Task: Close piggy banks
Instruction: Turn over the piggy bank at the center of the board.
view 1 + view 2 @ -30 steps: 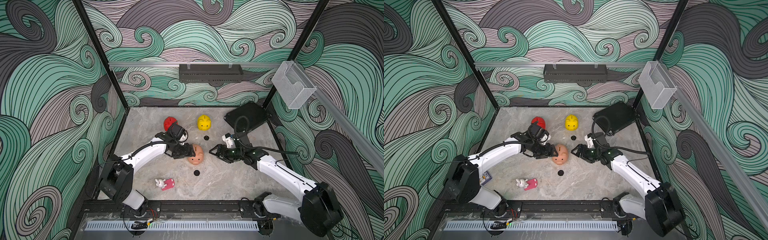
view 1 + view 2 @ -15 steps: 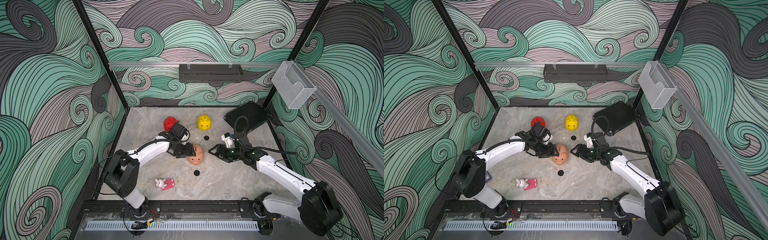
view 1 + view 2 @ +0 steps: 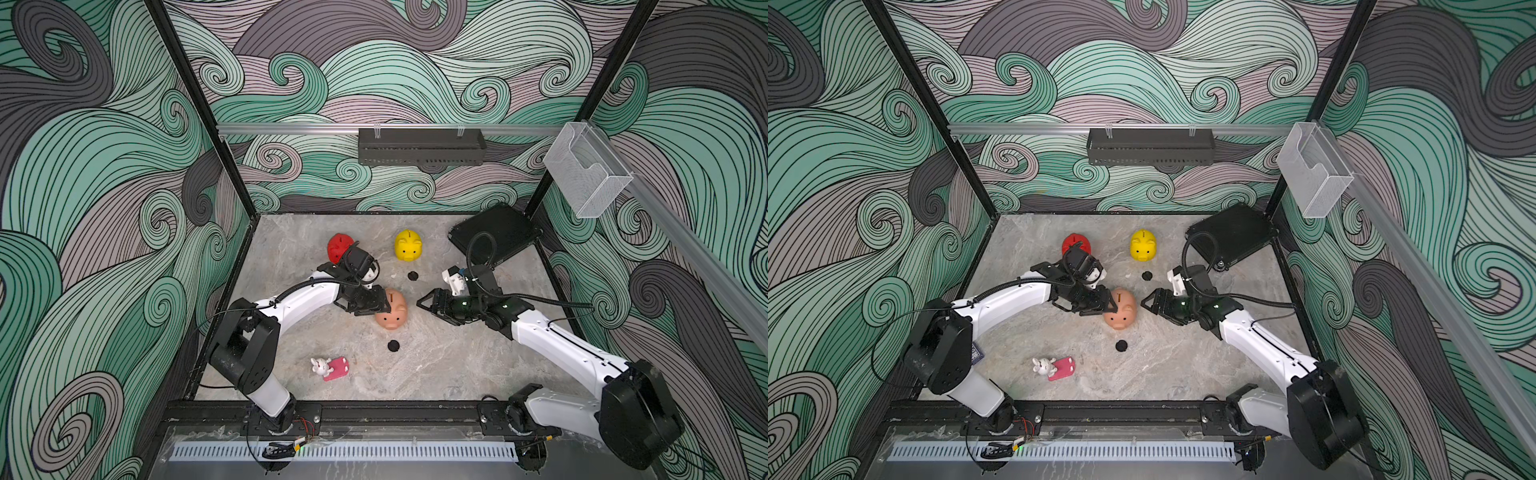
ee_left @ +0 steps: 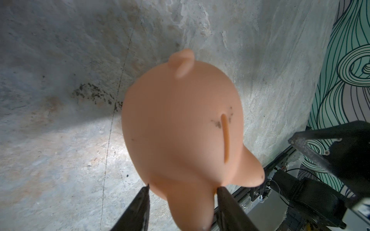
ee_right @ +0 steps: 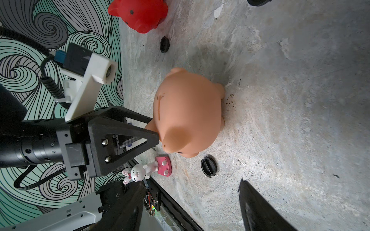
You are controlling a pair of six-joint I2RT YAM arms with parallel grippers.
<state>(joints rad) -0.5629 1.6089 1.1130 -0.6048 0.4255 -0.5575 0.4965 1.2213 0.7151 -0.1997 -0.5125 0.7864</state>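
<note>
Peach-pink piggy bank (image 3: 392,311): is being shown near the middle of the marble table (image 3: 457,365), between the two grippers, with its coin slot facing up and its snout pointed toward the front rail; its feet are being seen against the table in the right wrist view (image 5: 188,116).
Left gripper (image 3: 384,304): is being pressed against the side of the peach-pink piggy bank; in the left wrist view (image 4: 183,188) a rounded lobe of the pig is being closed in on by the two dark fingertips, with a gap still left on one side.
Right gripper (image 3: 428,307): is being held near the pig's other side, apart from it; its fingers are being kept wide apart with nothing between them, as seen in the right wrist view (image 5: 191,182).
Red piggy bank (image 3: 338,247): is being partly covered by the left arm, toward the rear of the table.
Yellow piggy bank (image 3: 408,245): is being left standing upright at the rear, well apart from both grippers.
Black round plugs: one (image 3: 412,275) is being shown near the yellow piggy bank, one (image 3: 393,345) just in front of the peach-pink pig's snout, and one more (image 5: 164,44) close to the red piggy bank.
Bunny toy (image 3: 320,365): is being left lying on a pink flat piece (image 3: 338,368) near the front edge.
</note>
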